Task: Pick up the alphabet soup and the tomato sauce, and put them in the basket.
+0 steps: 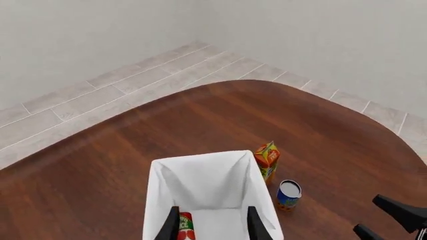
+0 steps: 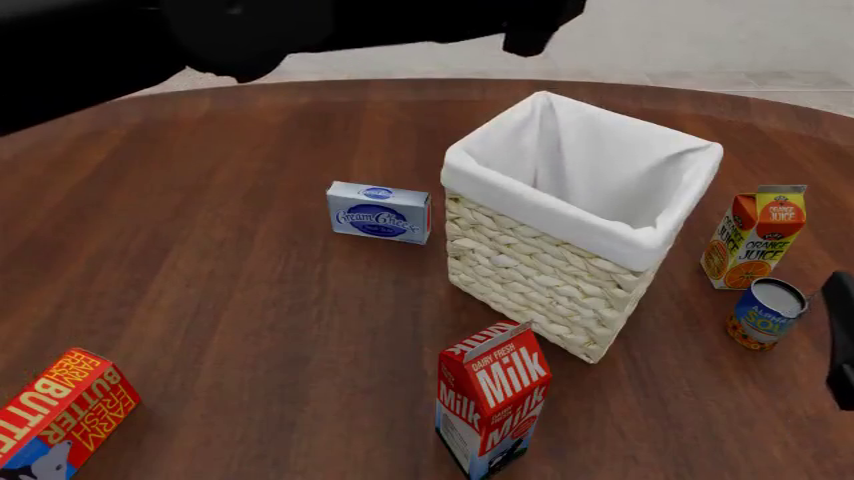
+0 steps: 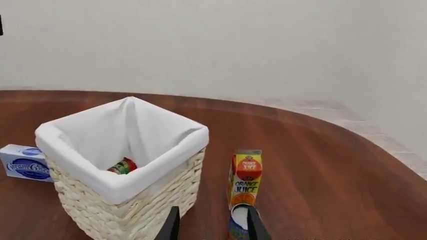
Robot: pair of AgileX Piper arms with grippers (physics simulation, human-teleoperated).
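Observation:
The basket [image 2: 534, 275] stands mid-table and also shows in the left wrist view [image 1: 160, 185] and the right wrist view [image 3: 160, 195]. The tomato sauce [image 3: 122, 166] lies inside it on the lining and shows in the left wrist view [image 1: 185, 226] too. My left gripper [image 1: 212, 210] is open and empty above the basket's opening. The alphabet soup [image 2: 767, 313] stands upright right of the basket, beside the orange juice carton [image 2: 754, 238]. My right gripper [image 3: 213, 211] is open, with the soup can [image 3: 237, 224] ahead between its fingers, not touching it.
A cream cheese box [image 2: 379, 211] lies left of the basket. A milk carton [image 2: 491, 398] stands in front of it. A butter box [image 2: 60, 405] lies at the front left. The left arm [image 2: 267, 35] crosses the top of the front view.

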